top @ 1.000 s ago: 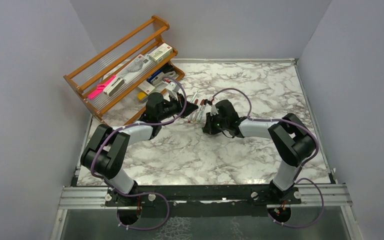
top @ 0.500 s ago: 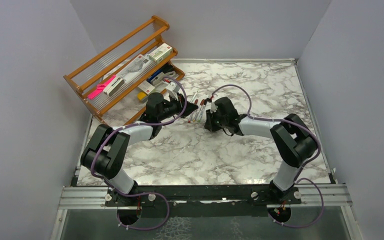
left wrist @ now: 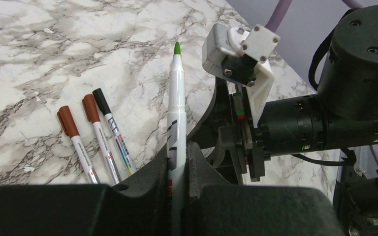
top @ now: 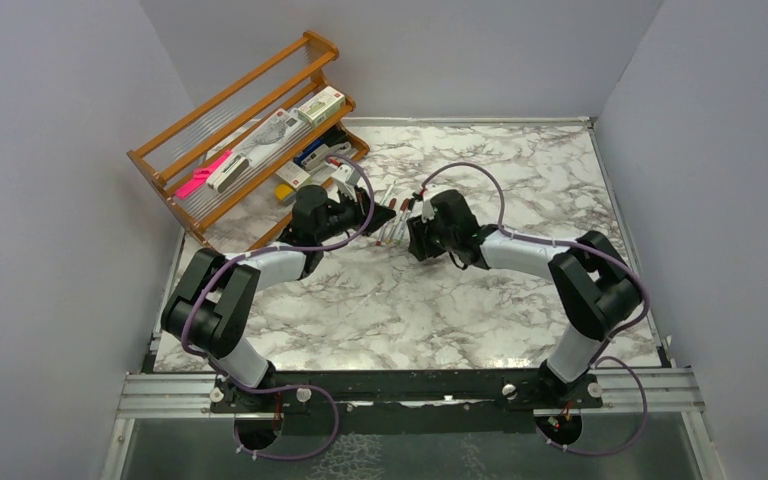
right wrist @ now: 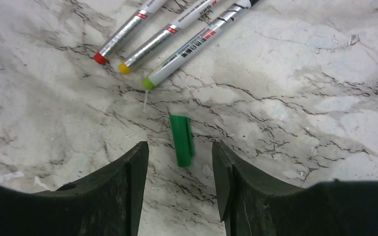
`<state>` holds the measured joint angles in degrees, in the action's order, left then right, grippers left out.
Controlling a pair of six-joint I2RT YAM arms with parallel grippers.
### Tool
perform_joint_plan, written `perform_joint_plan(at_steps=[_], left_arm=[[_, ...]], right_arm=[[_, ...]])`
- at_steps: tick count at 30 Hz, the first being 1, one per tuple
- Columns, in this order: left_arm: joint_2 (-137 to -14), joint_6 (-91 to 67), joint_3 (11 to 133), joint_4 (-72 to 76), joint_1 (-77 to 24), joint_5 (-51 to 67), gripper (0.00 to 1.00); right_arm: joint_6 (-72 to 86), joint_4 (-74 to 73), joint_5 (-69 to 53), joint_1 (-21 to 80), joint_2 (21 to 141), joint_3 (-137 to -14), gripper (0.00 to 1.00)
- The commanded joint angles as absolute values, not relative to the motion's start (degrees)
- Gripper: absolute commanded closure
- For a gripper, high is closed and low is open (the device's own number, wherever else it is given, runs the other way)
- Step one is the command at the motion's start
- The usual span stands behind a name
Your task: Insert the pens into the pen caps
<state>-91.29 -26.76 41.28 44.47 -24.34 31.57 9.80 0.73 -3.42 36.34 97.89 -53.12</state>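
My left gripper is shut on a white pen. Its bare green tip points away from me, toward the back of the table. A green pen cap lies flat on the marble in the right wrist view. My right gripper hangs open just over it, one finger on each side and neither touching. Three more pens lie side by side on the marble, two with brown caps and one with a black cap. Their rear ends show red, yellow and green. From above, both grippers meet near these pens.
A wooden rack stands at the back left, holding boxes and a large pink item. Grey walls close the table on the left, back and right. The right arm's purple cable arches above its wrist.
My right gripper has gone from shut to open, and its wrist has shifted slightly toward the back. The left arm and its pen have not moved.
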Motion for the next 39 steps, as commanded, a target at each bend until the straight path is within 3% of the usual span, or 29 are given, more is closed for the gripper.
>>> perform_joint_plan(at_steps=[1, 10, 20, 31, 39], left_arm=[[-89.5, -25.2, 39.8, 44.8, -24.0, 29.0, 1.0], [-89.2, -25.2, 38.9, 44.8, -23.9, 28.5, 1.0], [-89.7, -25.3, 38.8, 44.8, -24.0, 28.9, 1.0], [-89.1, -28.4, 37.7, 48.8, -23.9, 30.6, 1.0], [-95.1, -52.9, 30.2, 87.8, -24.8, 32.6, 1.0]], right_arm=[[8.3, -0.5, 1.0, 37.4, 101.0, -55.7, 0.51], [9.3, -2.4, 6.3, 39.6, 104.3, -57.2, 0.65], [14.0, -0.6, 5.9, 39.6, 102.6, -54.9, 0.99], [22.3, 7.1, 4.8, 38.8, 92.2, -48.0, 0.99], [39.9, 36.6, -4.4, 27.7, 74.6, -28.6, 0.99]])
